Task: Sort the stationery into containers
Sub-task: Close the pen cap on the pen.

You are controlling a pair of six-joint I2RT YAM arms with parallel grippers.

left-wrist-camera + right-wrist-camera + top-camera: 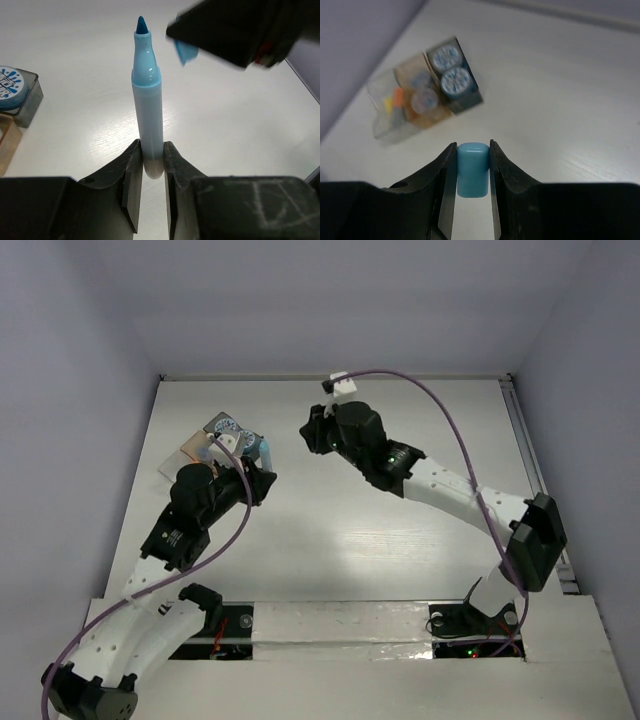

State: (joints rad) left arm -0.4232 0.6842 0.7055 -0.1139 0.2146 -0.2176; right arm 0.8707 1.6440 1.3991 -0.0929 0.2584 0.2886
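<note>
Left pincer (151, 150) clamped on blue pen (147, 100) tail, tip bare | right pincer (472, 150) clamped on blue cap (472, 172) | we judge both held up for recapping before binning | containers (467, 100) on surface (560, 100), beside pen

Three trays (465, 102) — two patterned tubs (455, 80), one blue pen (147, 110) — one cap (472, 170).

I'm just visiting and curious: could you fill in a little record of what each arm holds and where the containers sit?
Left gripper: shut on blue pen, uncapped
Right gripper: shut on blue cap
Nearby: dark grey box, tan tray, clear tray, side by side beside left gripper
In dark grey box: two round tubs
</note>
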